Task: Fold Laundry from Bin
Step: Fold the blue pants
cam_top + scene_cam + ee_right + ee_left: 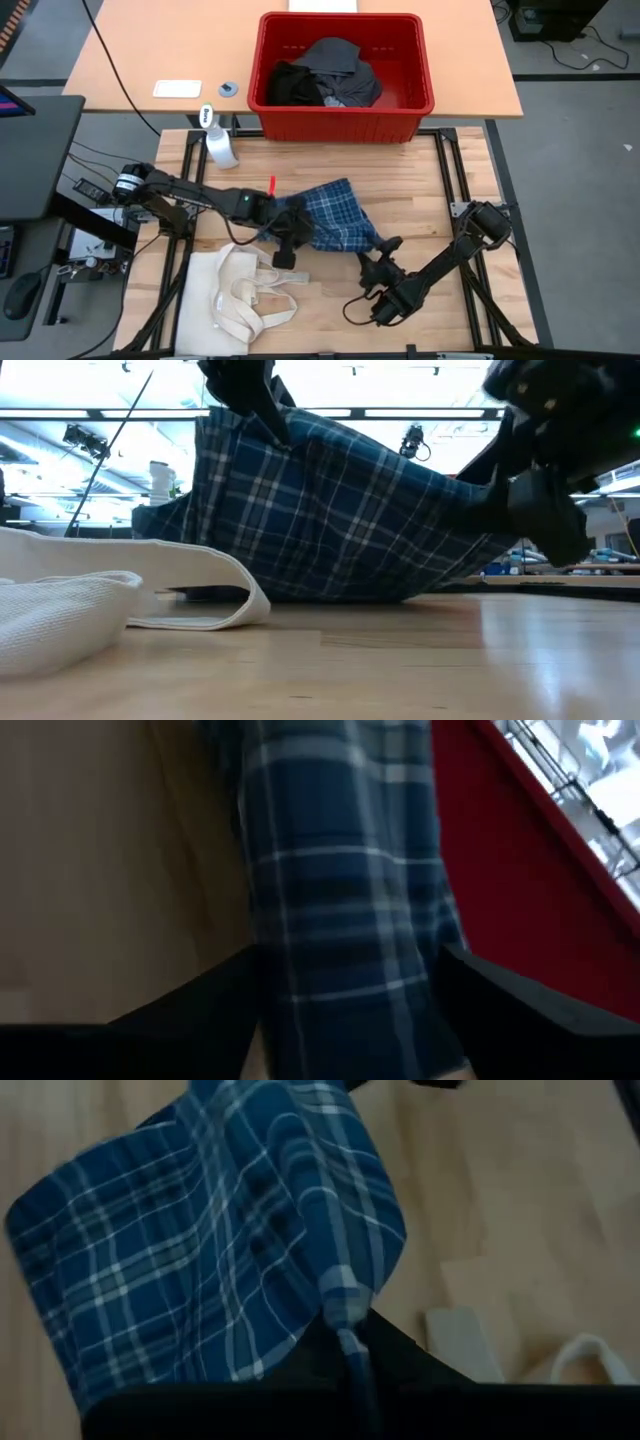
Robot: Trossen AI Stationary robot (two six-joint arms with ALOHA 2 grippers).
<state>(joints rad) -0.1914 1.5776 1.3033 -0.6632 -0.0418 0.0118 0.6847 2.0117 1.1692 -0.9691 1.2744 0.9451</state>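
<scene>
L tool (287, 228) pinching plaid shirt (335, 217), lifted

Left end effector (287, 232) clamped shut at centre, arm reaching from the left; right end effector (385, 250) fingers spread, arm bent inward.

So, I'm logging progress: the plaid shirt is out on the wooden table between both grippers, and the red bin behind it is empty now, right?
Not quite. The plaid shirt does lie on the table between the left gripper and right gripper, but the red bin is not empty: the high view shows dark garments inside.
</scene>
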